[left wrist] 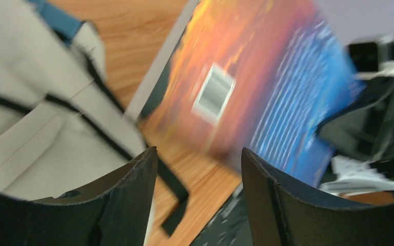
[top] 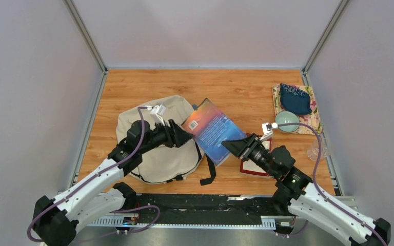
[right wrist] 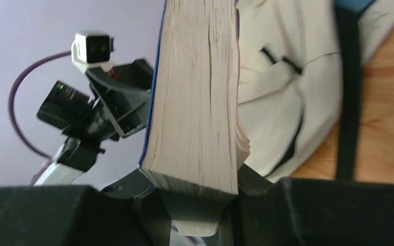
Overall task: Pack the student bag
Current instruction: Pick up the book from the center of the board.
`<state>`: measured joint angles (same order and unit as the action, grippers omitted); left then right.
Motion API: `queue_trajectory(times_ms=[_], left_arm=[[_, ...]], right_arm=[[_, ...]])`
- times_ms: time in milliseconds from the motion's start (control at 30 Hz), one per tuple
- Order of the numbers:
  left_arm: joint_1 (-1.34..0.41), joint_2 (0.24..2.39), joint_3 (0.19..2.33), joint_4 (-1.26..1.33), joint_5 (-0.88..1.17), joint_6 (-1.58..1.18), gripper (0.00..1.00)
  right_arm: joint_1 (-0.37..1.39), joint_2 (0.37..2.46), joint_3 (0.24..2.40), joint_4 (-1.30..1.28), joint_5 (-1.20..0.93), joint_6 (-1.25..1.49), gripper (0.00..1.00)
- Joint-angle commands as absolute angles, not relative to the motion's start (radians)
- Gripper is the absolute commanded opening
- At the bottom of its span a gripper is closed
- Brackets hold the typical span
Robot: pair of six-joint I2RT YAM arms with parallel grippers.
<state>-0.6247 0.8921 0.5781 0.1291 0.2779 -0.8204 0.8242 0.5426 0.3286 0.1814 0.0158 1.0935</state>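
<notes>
Your bag (top: 154,159) lies flat on the left half of the wooden table (top: 236,87), cream canvas up. One black strap (top: 210,173) trails off its right side toward the near edge. Just right of the bag you have a book (top: 213,130) with an orange and blue cover, barcode side up. It is tilted, and its left corner reaches over the bag's right edge.

Your right gripper (top: 234,146) has that book clamped by its lower right edge. In the right wrist view the thick block of pages stands squeezed between the two fingers.

Your left gripper (top: 183,136) is above the bag's right side, pointing at the book's left corner. Its fingers (left wrist: 133,189) stand apart with nothing between them. The book sits just ahead of them in the left wrist view, which is too blurred to show whether they touch it.

Under your right arm a flat red-edged thing (top: 246,168) lies on the table, mostly hidden. At the far right there is a flowered mat (top: 314,111) with a dark blue pouch (top: 295,98) on it and a pale green bowl (top: 286,121) at its near edge. A clear glass (top: 318,150) stands nearer you, by the right wall.
</notes>
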Motion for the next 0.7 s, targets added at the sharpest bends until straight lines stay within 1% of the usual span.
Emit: queue_trajectory(times_ms=[0, 100, 200, 233, 400, 433, 667], left_arm=[[-0.615, 0.810, 0.523, -0.314, 0.232, -0.479, 0.68], [-0.678, 0.782, 0.502, -0.365, 0.212, -0.440, 0.68], [-0.755, 0.788, 0.509, -0.442, 0.120, -0.394, 0.68], [-0.770, 0.796, 0.509, -0.465, 0.083, -0.370, 0.68], [-0.860, 0.819, 0.529, -0.488, 0.029, -0.331, 0.68], [-0.870, 0.819, 0.532, -0.488, 0.005, -0.324, 0.68], [-0.887, 0.831, 0.535, -0.496, 0.002, -0.295, 0.68]], right_arm=[[0.795, 0.309, 0.426, -0.165, 0.348, 0.966, 0.00], [0.795, 0.235, 0.449, -0.290, 0.377, 0.965, 0.00], [0.795, 0.201, 0.468, -0.367, 0.371, 0.989, 0.00], [0.795, 0.196, 0.468, -0.374, 0.359, 0.994, 0.00], [0.795, 0.193, 0.471, -0.383, 0.318, 1.026, 0.00], [0.795, 0.196, 0.472, -0.382, 0.310, 1.025, 0.00], [0.795, 0.235, 0.486, -0.383, 0.288, 1.026, 0.00]])
